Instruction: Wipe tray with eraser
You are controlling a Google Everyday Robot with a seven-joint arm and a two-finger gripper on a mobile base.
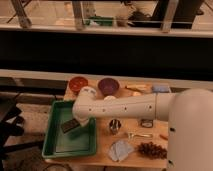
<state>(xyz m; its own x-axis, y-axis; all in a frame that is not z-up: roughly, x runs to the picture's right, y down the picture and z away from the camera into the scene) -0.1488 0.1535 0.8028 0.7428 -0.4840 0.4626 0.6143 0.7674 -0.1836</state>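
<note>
The green tray lies on the left part of the wooden table. The dark eraser is held above the tray's floor near the middle, slightly tilted. My gripper reaches down into the tray from the right, at the end of the white arm. It is shut on the eraser's right end and holds it above the tray floor. The wrist hides most of the fingers.
A red bowl and a purple bowl stand behind the tray. A metal cup, a grey-blue cloth, a dark cluster like grapes and a utensil lie to the right. A blue block lies at the back right.
</note>
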